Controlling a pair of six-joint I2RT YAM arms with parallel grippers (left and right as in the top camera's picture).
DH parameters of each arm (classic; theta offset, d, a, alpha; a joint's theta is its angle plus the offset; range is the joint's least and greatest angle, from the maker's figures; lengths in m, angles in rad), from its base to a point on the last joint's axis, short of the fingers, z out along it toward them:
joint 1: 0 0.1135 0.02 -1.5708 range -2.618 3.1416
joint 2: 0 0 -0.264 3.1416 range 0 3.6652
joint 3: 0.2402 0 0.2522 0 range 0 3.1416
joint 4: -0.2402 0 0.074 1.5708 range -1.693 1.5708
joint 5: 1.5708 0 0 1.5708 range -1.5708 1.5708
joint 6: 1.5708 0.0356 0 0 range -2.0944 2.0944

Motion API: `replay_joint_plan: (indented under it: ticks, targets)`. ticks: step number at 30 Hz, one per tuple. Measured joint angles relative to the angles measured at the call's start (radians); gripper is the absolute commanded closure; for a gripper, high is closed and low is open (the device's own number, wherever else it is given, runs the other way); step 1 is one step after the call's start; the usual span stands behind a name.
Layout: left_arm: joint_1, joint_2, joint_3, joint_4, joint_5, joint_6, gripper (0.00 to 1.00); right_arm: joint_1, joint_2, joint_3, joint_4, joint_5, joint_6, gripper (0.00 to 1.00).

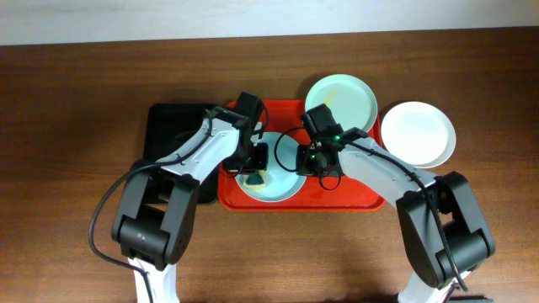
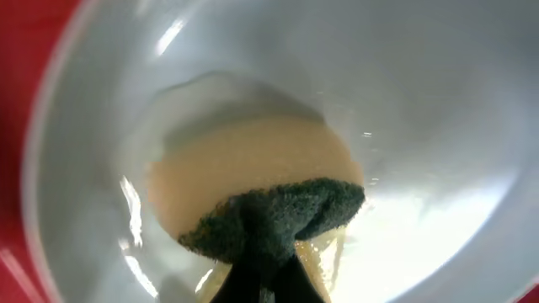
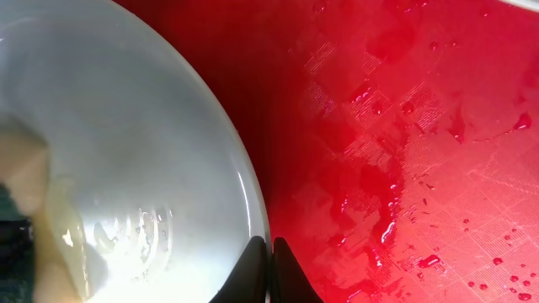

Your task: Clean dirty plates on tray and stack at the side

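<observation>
A pale blue plate lies in the red tray. My left gripper is shut on a sponge with a dark green scouring face and presses it on the plate's wet, yellow-smeared inside. In the left wrist view the sponge sits at the fingertips on the plate. My right gripper is shut on the plate's right rim. The right wrist view shows its fingers pinching the rim of the plate above the wet tray. A mint green plate rests at the tray's back right corner. A white plate sits on the table to the right.
A smaller black tray lies left of the red tray, under my left arm. The brown wooden table extends to both sides. A pale wall edge runs along the back.
</observation>
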Motion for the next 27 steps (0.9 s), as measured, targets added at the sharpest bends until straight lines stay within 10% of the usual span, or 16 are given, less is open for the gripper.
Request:
replay_joint_plan:
  ticks: [14,27]
  targets:
    - [0.043,0.02,0.07,-0.033,0.159,0.068,1.0,0.0,0.0,0.0,0.006,-0.013,0.0,0.96]
    - [0.077,-0.006,0.092,0.001,-0.077,0.095,1.0,0.0,0.0,0.0,0.008,-0.015,0.001,0.96]
